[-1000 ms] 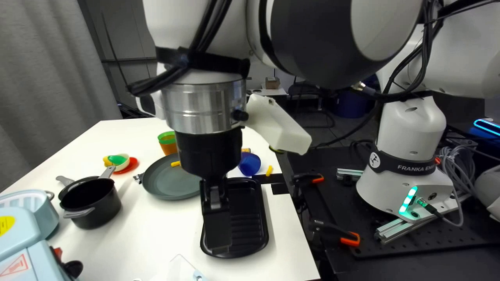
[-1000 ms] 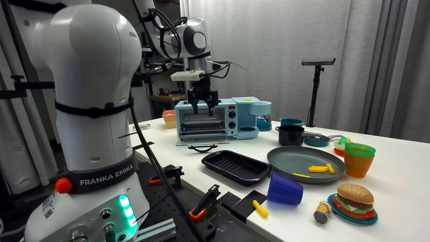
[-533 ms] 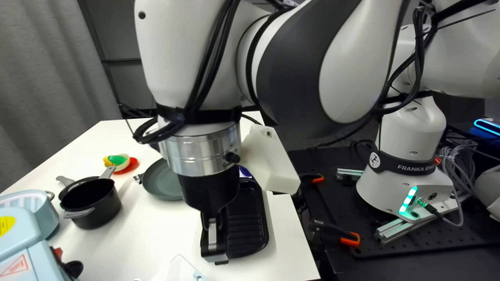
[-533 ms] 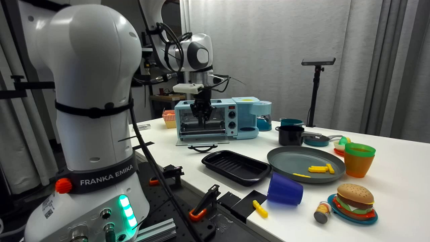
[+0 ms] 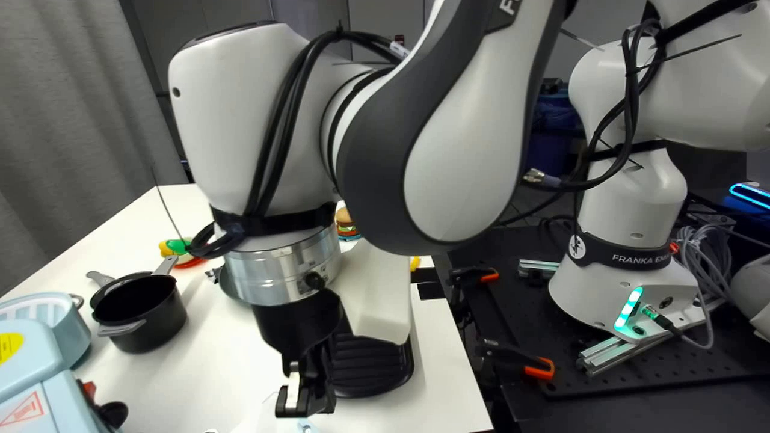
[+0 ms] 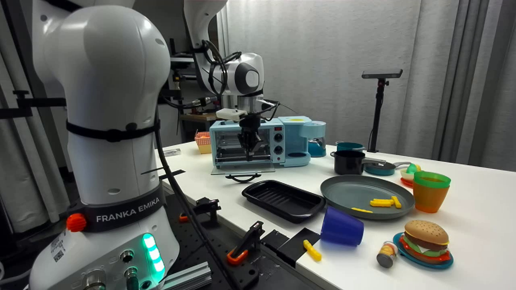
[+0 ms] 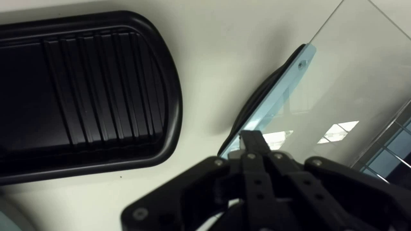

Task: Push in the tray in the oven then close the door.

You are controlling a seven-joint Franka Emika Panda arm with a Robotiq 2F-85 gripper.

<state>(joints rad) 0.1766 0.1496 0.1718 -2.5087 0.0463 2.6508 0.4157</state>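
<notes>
In an exterior view the light blue toaster oven stands at the table's back. Its glass door is folded down flat toward the table, black handle outward. Inside, low down, a dark tray shows partly; how far in it sits is hard to tell. My gripper is shut on nothing, in front of the oven opening and above the door. From the wrist view, the gripper has its fingertips together over the door's blue edge strip. Wire bars of the oven rack appear at the lower right.
A loose black ridged pan lies on the table before the door. Beyond it are a grey plate, a blue cup and a black pot. A coffee maker joins the oven's side.
The gripper has gone from open to shut. It has come down and shifted sideways in front of the oven. Oven, door and table items look unmoved.
</notes>
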